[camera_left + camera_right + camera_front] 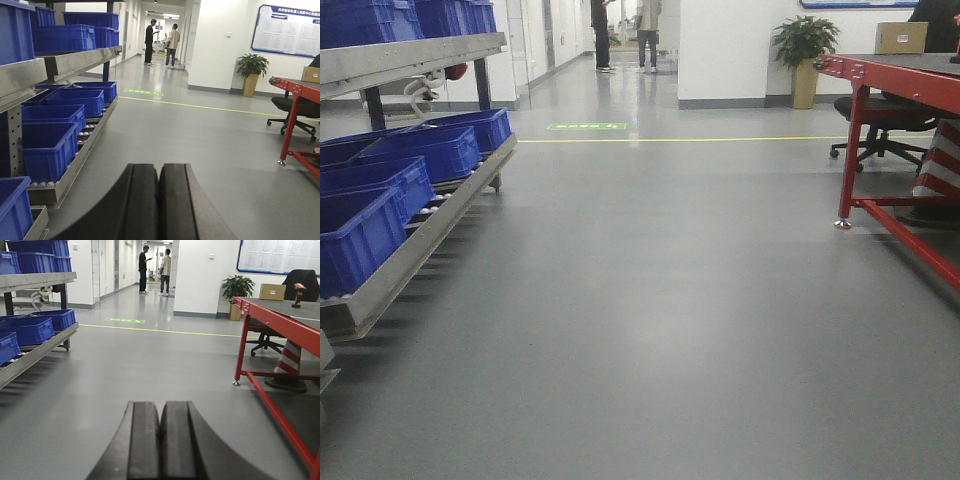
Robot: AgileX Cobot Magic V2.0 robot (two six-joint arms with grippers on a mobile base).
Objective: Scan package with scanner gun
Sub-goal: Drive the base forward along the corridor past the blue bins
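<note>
Roller rack (pixel 430 235) with blue bins (pixel 360 235) fills the left of the frame. The red table (pixel 280 322) stands at right, well apart from the robot. Wall board (pixel 277 255), upper right: text too small to read. A tan box, apparently the package (pixel 272 291), sits at the table's far end. The scanner gun (pixel 299 292) stands upright near it, seemingly parked for pickup. Left gripper (pixel 159 172) and right gripper (pixel 161 412), bottom centre, are closed on nothing, likely stowed for travel.
</note>
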